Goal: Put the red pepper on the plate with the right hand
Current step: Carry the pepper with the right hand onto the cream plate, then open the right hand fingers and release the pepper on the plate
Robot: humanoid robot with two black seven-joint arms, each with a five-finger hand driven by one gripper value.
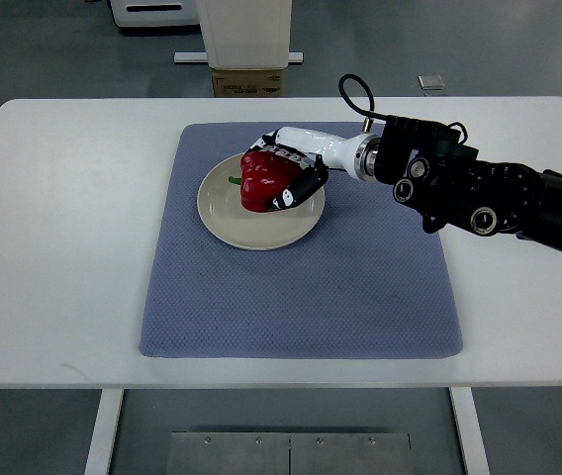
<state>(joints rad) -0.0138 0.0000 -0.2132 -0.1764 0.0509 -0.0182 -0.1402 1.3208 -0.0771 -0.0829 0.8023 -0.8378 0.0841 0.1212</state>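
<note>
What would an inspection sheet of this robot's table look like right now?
Surface: white table with a blue mat in the middle.
Job's things: red pepper over the cream plate on the mat, green stem pointing left.
Clutter: nothing seen.
Robot hands: right robot hand wrapped around the pepper; left one not in view.
Cables: black loop of cable at the right wrist.
Surroundings: grey floor, cardboard box and a white stand behind the table.
</note>
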